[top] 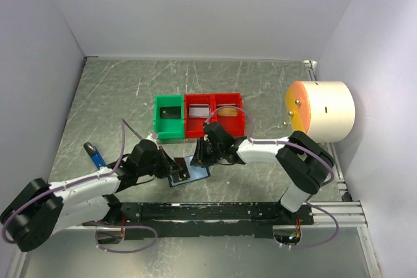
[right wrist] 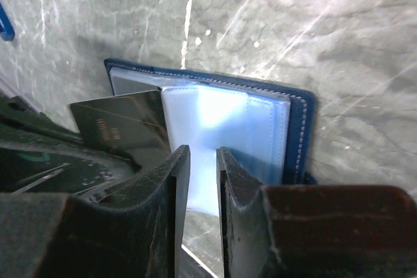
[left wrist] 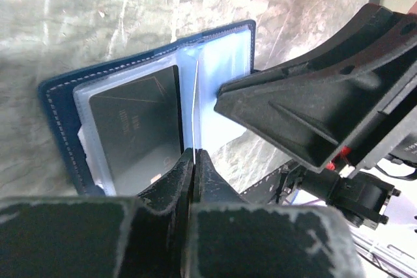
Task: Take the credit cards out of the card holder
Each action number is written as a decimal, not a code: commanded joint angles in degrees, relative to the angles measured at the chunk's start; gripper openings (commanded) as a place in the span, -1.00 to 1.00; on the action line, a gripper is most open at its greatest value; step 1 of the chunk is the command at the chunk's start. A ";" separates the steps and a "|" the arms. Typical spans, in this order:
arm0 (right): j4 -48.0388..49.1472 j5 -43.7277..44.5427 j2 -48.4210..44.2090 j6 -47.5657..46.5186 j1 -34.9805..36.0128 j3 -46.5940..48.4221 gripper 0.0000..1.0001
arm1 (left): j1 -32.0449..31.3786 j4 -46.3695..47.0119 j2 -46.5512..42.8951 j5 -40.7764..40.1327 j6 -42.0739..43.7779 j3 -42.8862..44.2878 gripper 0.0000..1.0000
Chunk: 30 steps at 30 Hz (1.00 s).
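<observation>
The card holder (top: 199,174) lies open on the table (top: 260,83) between my grippers, largely covered from above. My left gripper (left wrist: 194,159) has its jaws pressed together on a thin dark card (left wrist: 195,102) seen edge-on. A dark card (left wrist: 137,128) sits in the left clear pocket, one corner hidden. My right gripper (right wrist: 202,154), jaws narrowly apart with nothing between, stands over the right pockets; their contents I can't make out.
</observation>
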 commanded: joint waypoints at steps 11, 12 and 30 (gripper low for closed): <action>-7.54 3.53 -7.50 -6.20 -1.46 3.47 -0.47 | 0.00 -27.96 -10.02 -9.73 9.98 12.21 -0.86; -6.72 1.93 -7.73 -6.40 -1.44 3.55 -0.46 | -0.01 -30.37 -10.43 -10.54 10.54 13.17 -0.86; -8.51 3.66 3.89 -5.76 2.45 6.29 -0.57 | 0.06 -43.61 -21.91 -20.47 10.05 17.83 -0.86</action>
